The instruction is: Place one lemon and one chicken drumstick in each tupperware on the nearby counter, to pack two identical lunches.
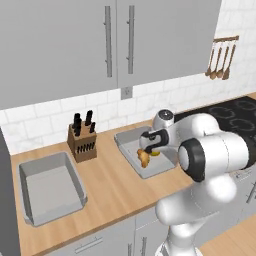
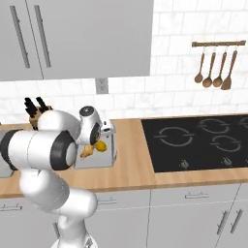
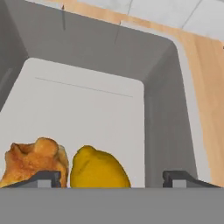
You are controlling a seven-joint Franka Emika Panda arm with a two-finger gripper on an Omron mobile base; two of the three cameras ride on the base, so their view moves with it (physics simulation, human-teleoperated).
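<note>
Two grey tupperware trays sit on the wooden counter [image 1: 115, 187]. The left tupperware [image 1: 50, 187] holds nothing. In the right tupperware [image 1: 123, 143] [image 2: 113, 145] [image 3: 166, 127] a browned chicken drumstick [image 1: 144, 159] [image 2: 87, 151] [image 3: 33, 161] and a yellow lemon [image 1: 155, 152] [image 2: 101, 145] [image 3: 98, 168] lie side by side. My gripper [image 1: 149, 148] [image 2: 95, 142] [image 3: 113, 179] hangs just above them, open, its fingertips [image 3: 183, 178] wide apart. The lemon lies between the tips without touching the right one. The drumstick is by the left tip.
A wooden knife block [image 1: 81, 140] [image 2: 35, 110] stands at the wall between the trays. The black cooktop [image 1: 230, 112] [image 2: 203, 140] lies to the right. Wooden utensils [image 1: 220, 62] [image 2: 215, 68] hang on the tiled wall, and grey cabinets [image 1: 75, 45] hang overhead.
</note>
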